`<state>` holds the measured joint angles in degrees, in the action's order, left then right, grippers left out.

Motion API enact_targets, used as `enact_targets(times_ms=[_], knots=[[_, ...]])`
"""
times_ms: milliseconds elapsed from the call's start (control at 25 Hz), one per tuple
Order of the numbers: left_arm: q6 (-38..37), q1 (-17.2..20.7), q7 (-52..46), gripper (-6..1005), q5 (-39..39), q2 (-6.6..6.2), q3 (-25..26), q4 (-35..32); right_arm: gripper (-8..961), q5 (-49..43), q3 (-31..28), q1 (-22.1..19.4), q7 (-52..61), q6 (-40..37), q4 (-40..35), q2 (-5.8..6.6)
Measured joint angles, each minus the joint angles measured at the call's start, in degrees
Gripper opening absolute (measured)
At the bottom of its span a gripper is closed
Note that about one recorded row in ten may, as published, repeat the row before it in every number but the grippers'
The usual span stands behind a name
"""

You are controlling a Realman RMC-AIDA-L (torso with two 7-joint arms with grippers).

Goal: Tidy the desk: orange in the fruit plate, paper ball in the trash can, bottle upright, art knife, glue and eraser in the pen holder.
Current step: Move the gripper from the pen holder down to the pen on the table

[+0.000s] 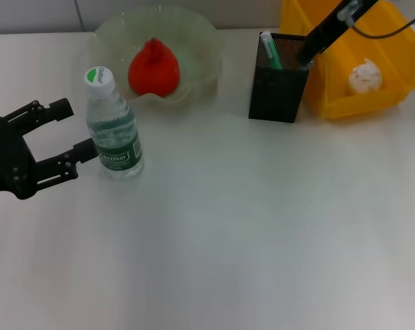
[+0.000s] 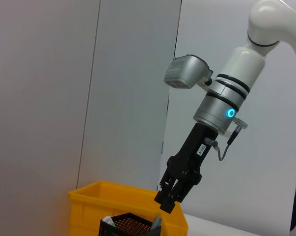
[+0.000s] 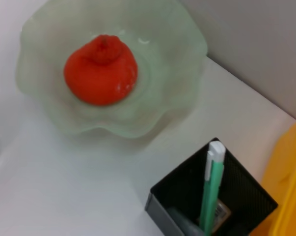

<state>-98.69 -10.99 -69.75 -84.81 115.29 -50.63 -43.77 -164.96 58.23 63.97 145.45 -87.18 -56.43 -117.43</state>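
The bottle stands upright on the table. My left gripper is open just to its left, its fingertips at the bottle's side and not closed on it. The orange lies in the fruit plate; both also show in the right wrist view, orange, plate. The paper ball lies in the trash can. My right gripper hangs over the pen holder. The holder holds a green-and-white stick, a grey item and a small tan block, probably the eraser.
The left wrist view shows my right gripper above the pen holder, in front of the trash can. A wall stands behind the table. The trash can sits close against the holder.
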Motion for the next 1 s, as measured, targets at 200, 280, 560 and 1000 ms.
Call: enact_targets(times_ms=[200, 280, 560, 1000], knots=[[-0.08, 0.14, 0.68, 766, 0.00, -0.05, 0.01, 0.49, 356, -0.17, -0.08, -0.34, 0.58, 0.31, 0.83, 0.43], [-0.09, 0.11, 0.79, 766, 0.00, -0.09, 0.01, 0.84, 356, -0.17, -0.08, -0.40, 0.57, 0.47, 1.24, 0.43], [-0.21, 0.01, 1.12, 764, 0.00, -0.14, 0.01, 1.24, 355, -0.04, 0.34, -0.43, 0.13, 3.41, 4.50, 0.43], [-0.21, -0.03, 1.17, 762, 0.00, -0.15, 0.01, 1.23, 353, 0.37, 0.49, -0.41, -0.83, 5.84, 5.81, 0.05]])
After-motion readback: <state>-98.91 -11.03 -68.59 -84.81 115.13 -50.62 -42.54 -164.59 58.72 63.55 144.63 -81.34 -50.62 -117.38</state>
